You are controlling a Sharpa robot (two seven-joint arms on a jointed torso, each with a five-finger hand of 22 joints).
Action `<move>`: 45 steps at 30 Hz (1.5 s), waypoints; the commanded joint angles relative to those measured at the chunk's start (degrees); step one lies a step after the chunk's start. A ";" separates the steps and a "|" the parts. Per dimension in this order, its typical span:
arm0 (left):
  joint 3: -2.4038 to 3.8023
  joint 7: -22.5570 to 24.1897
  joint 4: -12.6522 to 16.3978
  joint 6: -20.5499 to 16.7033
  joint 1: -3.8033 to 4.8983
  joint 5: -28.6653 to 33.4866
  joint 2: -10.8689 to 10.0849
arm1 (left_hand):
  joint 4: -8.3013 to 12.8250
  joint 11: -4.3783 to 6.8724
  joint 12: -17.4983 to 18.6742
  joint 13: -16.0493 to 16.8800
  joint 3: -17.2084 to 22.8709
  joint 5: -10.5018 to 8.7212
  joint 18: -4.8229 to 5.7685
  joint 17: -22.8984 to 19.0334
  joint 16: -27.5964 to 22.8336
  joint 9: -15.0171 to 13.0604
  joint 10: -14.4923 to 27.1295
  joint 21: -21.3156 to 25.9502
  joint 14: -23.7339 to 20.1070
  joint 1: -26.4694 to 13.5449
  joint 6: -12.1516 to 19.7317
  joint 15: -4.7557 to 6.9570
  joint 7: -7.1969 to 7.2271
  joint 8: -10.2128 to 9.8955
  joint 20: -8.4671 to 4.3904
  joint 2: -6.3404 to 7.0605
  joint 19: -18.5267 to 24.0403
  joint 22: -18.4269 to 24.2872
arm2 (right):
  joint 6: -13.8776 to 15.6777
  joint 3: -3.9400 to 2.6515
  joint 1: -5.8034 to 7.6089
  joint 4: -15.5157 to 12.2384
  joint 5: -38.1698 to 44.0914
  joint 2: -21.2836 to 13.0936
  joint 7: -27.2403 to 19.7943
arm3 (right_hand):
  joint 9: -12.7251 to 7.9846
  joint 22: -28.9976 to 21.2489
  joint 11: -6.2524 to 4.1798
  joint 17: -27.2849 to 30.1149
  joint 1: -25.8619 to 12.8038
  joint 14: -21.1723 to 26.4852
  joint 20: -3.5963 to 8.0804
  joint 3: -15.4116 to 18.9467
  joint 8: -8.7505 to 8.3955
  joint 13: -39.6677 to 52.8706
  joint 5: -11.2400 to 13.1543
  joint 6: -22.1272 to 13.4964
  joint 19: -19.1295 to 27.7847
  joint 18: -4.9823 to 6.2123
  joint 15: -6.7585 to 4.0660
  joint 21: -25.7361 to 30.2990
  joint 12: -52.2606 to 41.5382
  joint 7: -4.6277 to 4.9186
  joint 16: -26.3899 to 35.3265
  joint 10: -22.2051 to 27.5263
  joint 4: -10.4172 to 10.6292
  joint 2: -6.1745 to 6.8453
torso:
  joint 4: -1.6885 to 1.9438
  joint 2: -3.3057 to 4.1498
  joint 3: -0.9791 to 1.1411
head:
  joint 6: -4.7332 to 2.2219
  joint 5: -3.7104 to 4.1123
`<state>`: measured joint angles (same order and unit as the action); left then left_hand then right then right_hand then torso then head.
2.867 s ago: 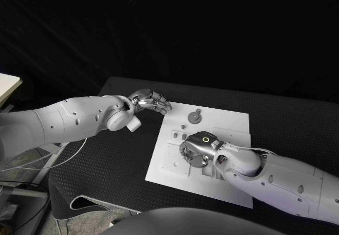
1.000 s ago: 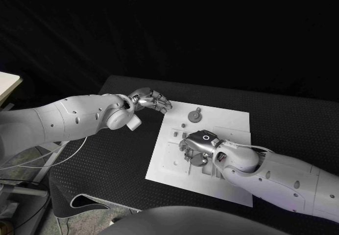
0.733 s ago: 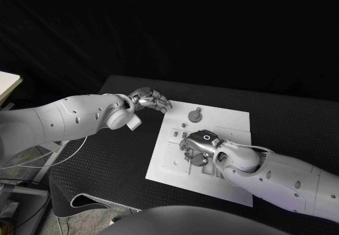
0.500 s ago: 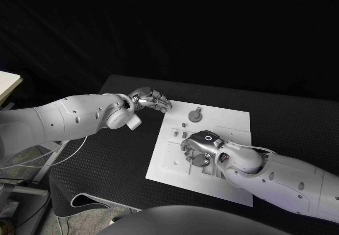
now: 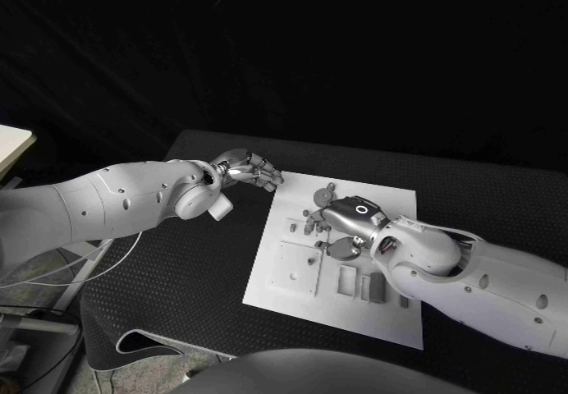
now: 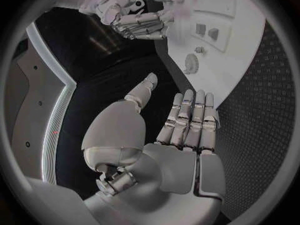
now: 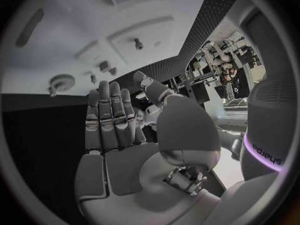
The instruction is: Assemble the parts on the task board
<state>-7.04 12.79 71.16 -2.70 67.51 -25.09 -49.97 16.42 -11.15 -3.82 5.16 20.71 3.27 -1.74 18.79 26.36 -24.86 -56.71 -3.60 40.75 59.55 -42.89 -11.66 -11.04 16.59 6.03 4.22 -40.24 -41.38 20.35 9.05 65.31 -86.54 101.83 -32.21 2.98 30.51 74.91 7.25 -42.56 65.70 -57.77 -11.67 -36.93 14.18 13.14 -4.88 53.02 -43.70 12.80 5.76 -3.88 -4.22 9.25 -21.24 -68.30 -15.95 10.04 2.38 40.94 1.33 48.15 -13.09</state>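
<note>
Parts on task board (image 5: 385, 201), mid bench (image 5: 201, 254); both hands empty.
Right hand (image 5: 345, 215) part open, fingers bent, over board's far half near round gear-like part (image 5: 324, 197); left hand (image 5: 251, 170) part open at board's far-left corner. Parts small, grey, prob. light, rigid, smooth; pinch gear by rim.

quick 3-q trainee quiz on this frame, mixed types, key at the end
1. True or false: the right hand is over the task board.
2. The left hand is: A) part open beside the board's corner B) gripping a gear C) resting on the board's middle.
3. Fill in: the round gear lies on the board's ___ end from the robot, near or far.

Key: 1 true; 2 A; 3 far.
</note>
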 commanded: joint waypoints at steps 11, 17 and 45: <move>0.04 0.62 0.69 -0.09 0.08 0.05 0.20 | 0.00 -0.06 -0.21 -0.09 -0.02 -0.28 -0.23 0.08 -0.37 -0.07 0.04 -0.26 -0.14 -0.18 0.30 -0.20 -1.64 0.38 0.17 -0.10 0.29 0.09 | -5.73 -1.74 4.70 -1.51 -8.20 -5.60 -1.37 | -0.40 1.31 -1.32 -0.61 -0.79 -0.56 0.23 -0.01 -0.11 0.72 0.32 0.02 -0.79 -0.50 -0.43 -0.26 -1.45 -0.05 -0.25 -2.25 0.87 -0.03 | -0.05 0.04 0.08 | -2.00 1.80; 0.03 0.70 0.61 -0.27 0.08 0.05 0.00 | 0.00 -0.06 -0.21 -0.10 -0.02 -0.28 -0.23 0.09 -0.37 -0.08 0.03 -0.26 -0.14 -0.19 0.28 -0.20 -1.63 0.40 0.17 -0.09 0.29 0.10 | -9.41 -1.73 5.30 -2.48 -11.44 -8.91 -3.87 | -1.67 1.01 1.16 0.08 -0.87 3.93 -0.22 -0.07 -1.79 -0.98 0.28 -3.20 4.00 -1.94 1.63 0.42 0.55 -0.32 2.37 3.23 0.37 0.28 | -0.14 0.06 0.19 | -2.85 2.50; 0.03 0.88 -0.26 0.13 0.05 0.03 0.52 | -0.04 -0.04 -0.24 -0.12 0.00 -0.28 -0.19 0.11 -0.38 -0.10 -0.03 -0.28 -0.12 -0.22 0.19 -0.20 -1.59 0.48 0.18 -0.14 0.33 0.16 | -9.13 2.20 5.34 1.56 1.57 -12.04 -6.35 | -1.44 1.07 1.43 1.01 2.00 4.18 1.98 -0.46 1.12 -6.81 0.41 -7.97 2.51 -2.48 0.86 -7.38 -5.91 -1.37 -0.53 9.13 6.66 4.20 | 0.14 0.04 0.04 | -3.42 3.43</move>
<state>-7.05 12.91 70.88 -2.75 67.50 -25.10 -49.61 16.42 -11.15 -3.82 5.12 20.71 3.27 -1.74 18.81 26.36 -24.88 -56.72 -3.60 40.74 59.55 -42.89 -11.66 -11.04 16.80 6.03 4.22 -40.24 -41.29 8.24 11.12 70.66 -85.25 101.98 -44.46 -0.14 29.01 74.94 8.89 -41.45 67.64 -52.71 -9.81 -37.35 15.11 6.20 -4.66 44.68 -40.33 9.53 7.02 -11.01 -9.84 7.74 -21.43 -58.54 -9.04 14.68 2.49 40.96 1.39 44.70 -9.67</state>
